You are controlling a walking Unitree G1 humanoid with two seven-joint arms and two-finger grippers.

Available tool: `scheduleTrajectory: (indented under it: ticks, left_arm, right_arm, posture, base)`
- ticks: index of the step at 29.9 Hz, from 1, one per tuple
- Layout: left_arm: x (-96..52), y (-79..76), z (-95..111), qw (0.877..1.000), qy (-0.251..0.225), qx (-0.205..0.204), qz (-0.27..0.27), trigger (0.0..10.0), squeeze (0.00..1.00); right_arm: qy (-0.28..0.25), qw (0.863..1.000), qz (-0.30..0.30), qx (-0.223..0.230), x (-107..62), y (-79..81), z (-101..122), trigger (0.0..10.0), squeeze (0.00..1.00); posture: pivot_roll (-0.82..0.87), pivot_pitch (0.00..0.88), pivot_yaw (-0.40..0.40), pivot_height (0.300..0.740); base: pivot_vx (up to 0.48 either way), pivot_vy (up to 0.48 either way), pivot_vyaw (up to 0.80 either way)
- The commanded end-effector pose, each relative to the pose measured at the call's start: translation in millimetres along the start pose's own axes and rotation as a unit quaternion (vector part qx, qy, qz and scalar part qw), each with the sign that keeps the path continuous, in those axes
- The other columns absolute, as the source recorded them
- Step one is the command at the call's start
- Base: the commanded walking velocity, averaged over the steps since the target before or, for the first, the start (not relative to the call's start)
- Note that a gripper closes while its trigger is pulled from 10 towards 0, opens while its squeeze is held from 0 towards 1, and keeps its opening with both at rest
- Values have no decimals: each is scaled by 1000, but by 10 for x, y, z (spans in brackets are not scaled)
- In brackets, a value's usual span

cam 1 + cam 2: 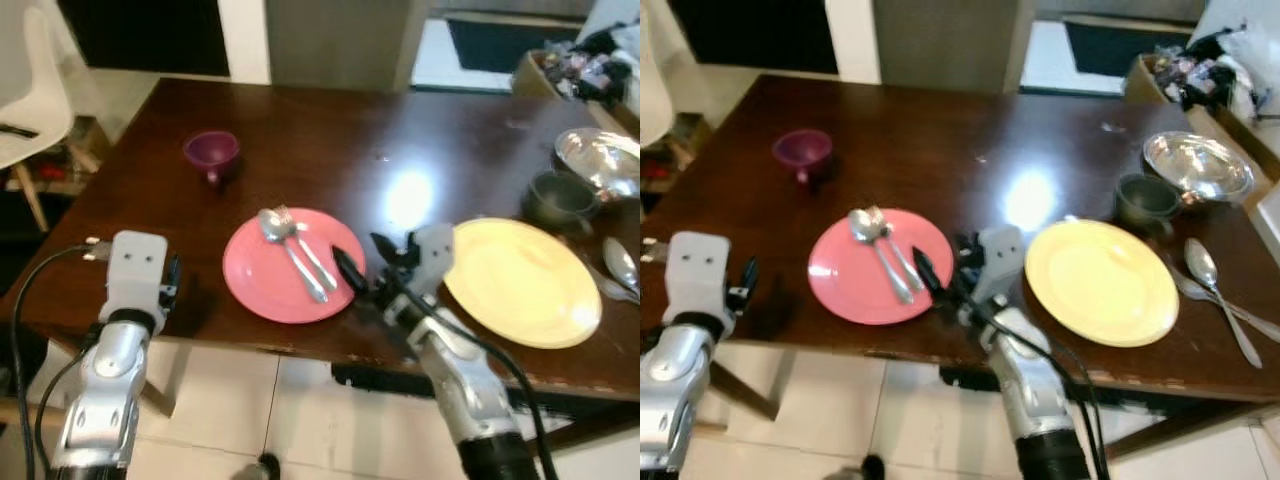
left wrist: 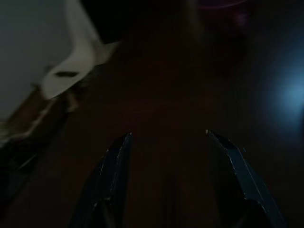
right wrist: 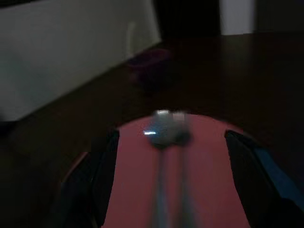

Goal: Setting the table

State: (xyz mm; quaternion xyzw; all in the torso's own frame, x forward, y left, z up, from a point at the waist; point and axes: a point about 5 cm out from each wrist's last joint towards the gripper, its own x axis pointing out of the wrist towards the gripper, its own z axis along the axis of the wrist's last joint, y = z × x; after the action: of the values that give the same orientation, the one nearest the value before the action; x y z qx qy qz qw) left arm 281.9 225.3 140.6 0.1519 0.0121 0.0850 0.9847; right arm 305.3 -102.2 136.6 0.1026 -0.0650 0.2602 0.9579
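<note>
the shiny metal spoon [image 1: 285, 245] and fork [image 1: 303, 247] on the round pink plate [image 1: 250, 283] are thin, slippery; pinch their handles mid-length. your right tool [image 1: 362, 262] hovers released, left tool [image 2: 166, 156] released too.

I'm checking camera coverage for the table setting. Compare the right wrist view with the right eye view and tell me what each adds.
The right wrist view alone gives a close look along the right end effector, its two fingers apart on either side of the spoon and fork on the pink plate.

The right eye view alone takes in the yellow plate, dark cup, silver bowl, the cutlery at the table's right edge, and the left end effector at the near edge.

Both show the pink plate, its spoon and fork, and the purple cup.
</note>
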Motion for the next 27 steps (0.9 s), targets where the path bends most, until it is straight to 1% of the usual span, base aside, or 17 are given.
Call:
scheduleTrajectory:
  ticks: [1, 2, 9, 19, 22, 23, 25, 27]
  left_arm:
    - [-18, -51, -78, 1000, 18, 3, -8, 10000, 0]
    - [-11, -57, -80, 1000, 20, 3, -10, 10000, 0]
    - [12, -88, -74, 1000, 22, 2, -16, 10000, 0]
    - [20, -118, -85, 999, 28, 0, -21, 10000, 0]
    - [22, -117, -86, 999, 30, 1, -21, 10000, 0]
    - [34, -99, -76, 999, 32, 6, -20, 10000, 0]
    - [39, -89, -72, 999, 33, 9, -20, 10000, 0]
    - [63, -39, -65, 999, 37, 18, -20, 10000, 0]
  right_arm:
    - [8, 1000, -5, 3, -34, -16, -41, 10000, 0]
    - [9, 1000, -10, 0, -36, -28, -42, 10000, 0]
    - [9, 999, -39, 10, -41, -98, -35, 10000, 0]
    - [7, 999, -46, 13, -57, -116, -33, 10000, 0]
    - [6, 999, -40, 13, -54, -101, -29, 10000, 0]
    - [7, 1000, -19, 18, -46, -46, -23, 10000, 0]
    - [8, 1000, -10, 20, -45, -22, -21, 10000, 0]
    - [13, 999, 18, 25, -49, 46, -21, 10000, 0]
  posture:
    - [-23, 16, 36, 740]
    - [-26, 15, 37, 740]
    - [-30, 15, 40, 740]
    - [-35, 20, 41, 740]
    - [-35, 20, 41, 740]
    - [-35, 23, 43, 740]
    - [-35, 23, 43, 740]
    - [-35, 25, 42, 740]
  base:
    - [0, 0, 725]
    - [0, 0, 631]
    - [0, 0, -59]
    - [0, 0, -800]
    - [0, 0, 0]
    - [0, 0, 0]
    - [0, 0, 0]
    - [0, 0, 0]
